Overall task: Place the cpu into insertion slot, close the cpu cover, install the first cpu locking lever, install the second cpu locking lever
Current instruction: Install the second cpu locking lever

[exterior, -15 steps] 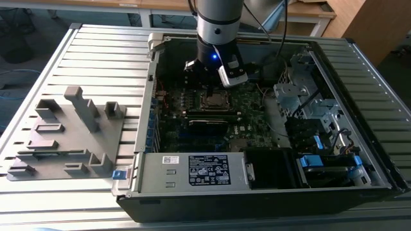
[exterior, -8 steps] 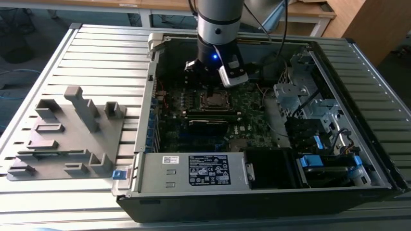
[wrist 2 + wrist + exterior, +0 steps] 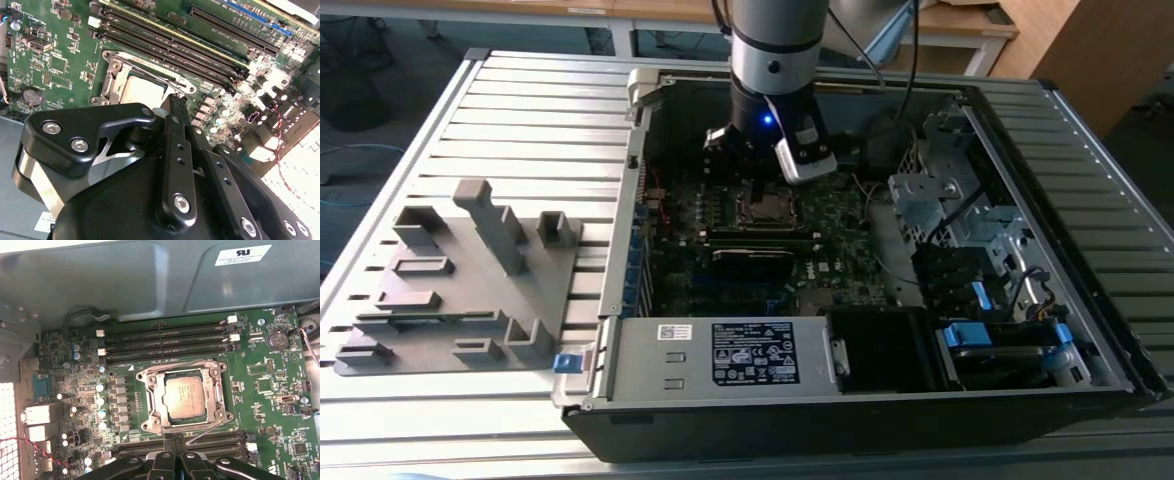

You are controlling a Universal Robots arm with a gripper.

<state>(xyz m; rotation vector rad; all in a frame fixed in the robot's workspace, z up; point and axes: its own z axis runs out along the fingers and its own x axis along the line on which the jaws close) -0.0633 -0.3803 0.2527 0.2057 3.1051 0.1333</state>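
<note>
Contents, from the exterior view's left to its right.

1. Grey moulded fixture block with upright posts and recesses (image 3: pixel 460 285), lying on my ribbed metal counter (image 3: pixel 534 120), well apart from the work.

2. Open black-and-silver computer case (image 3: pixel 854 260), lid off, green motherboard (image 3: pixel 841 225) exposed. A silver power-supply box with a white label (image 3: pixel 720 355) sits at the near edge; silver drive cages with blue tabs (image 3: pixel 987 250) occupy the exterior view's right.

3. My end effector (image 3: pixel 754 180), black, on the grey arm, hangs low inside the case just above the socket area. In the first wrist view its fingers (image 3: pixel 167 462) meet, closed with nothing between them, touching or just over a thin silver wire locking lever (image 3: pixel 207 432) that slants along the socket's edge.

4. Insertion slot, a small square socket with a silver metal rim (image 3: pixel 182 397), between two banks of long black memory slots (image 3: pixel 165 342).

5. The cpu, a flat square chip with dull grey metal top (image 3: pixel 185 397), seated in that slot.

6. The cpu cover, a thin silver frame with a cut-out middle (image 3: pixel 156 407), lying down around the chip.

7. Round silver coin battery (image 3: pixel 276 339), near the board's corner.
</note>
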